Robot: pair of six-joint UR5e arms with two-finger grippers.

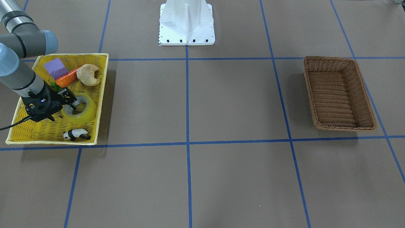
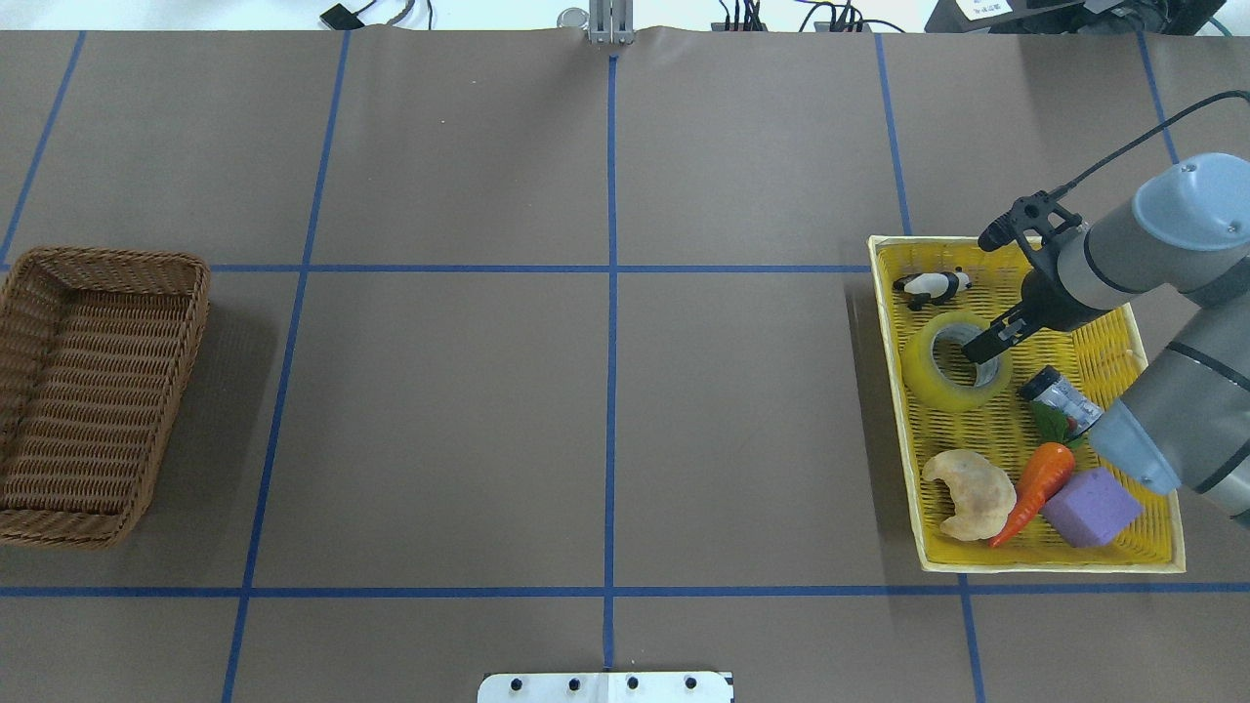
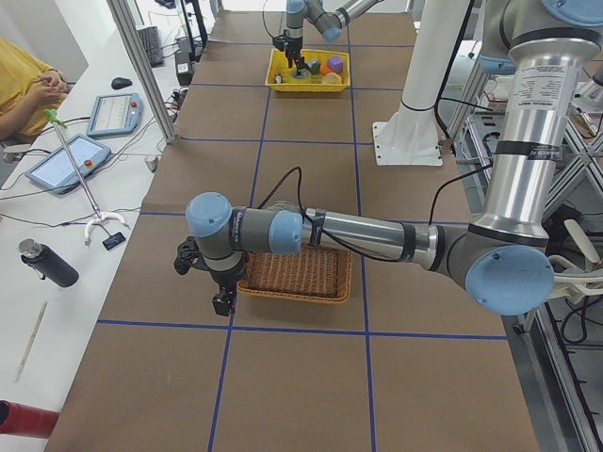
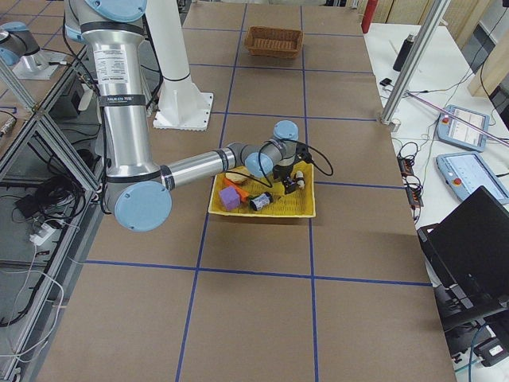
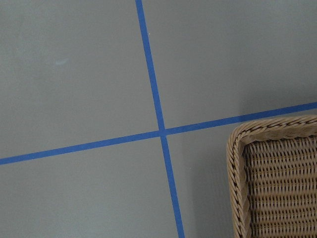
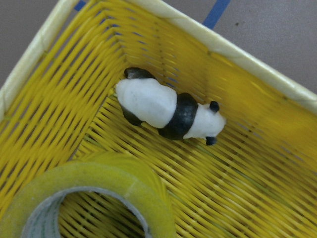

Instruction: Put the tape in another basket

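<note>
The tape [image 1: 85, 114] is a yellow translucent roll lying flat in the yellow tray-basket [image 1: 47, 133]. It also shows in the overhead view [image 2: 928, 376] and the right wrist view [image 6: 124, 183]. My right gripper [image 1: 70, 104] is low over the roll's rim and looks open, with one finger [image 2: 981, 344] reaching into the roll's hole. The brown wicker basket [image 1: 338, 91] stands empty at the table's other end [image 2: 98, 391]. My left gripper [image 3: 223, 301] hangs beside that basket's outer end [image 5: 277, 173]. It is open.
The yellow tray [image 2: 1104, 351] also holds a toy panda [image 2: 933, 286], a small silver can [image 2: 1060, 393], a carrot [image 2: 1035, 483], a purple block [image 2: 1091, 508] and a bread piece [image 2: 967, 493]. The white robot base [image 1: 186, 22] stands at the table's middle edge.
</note>
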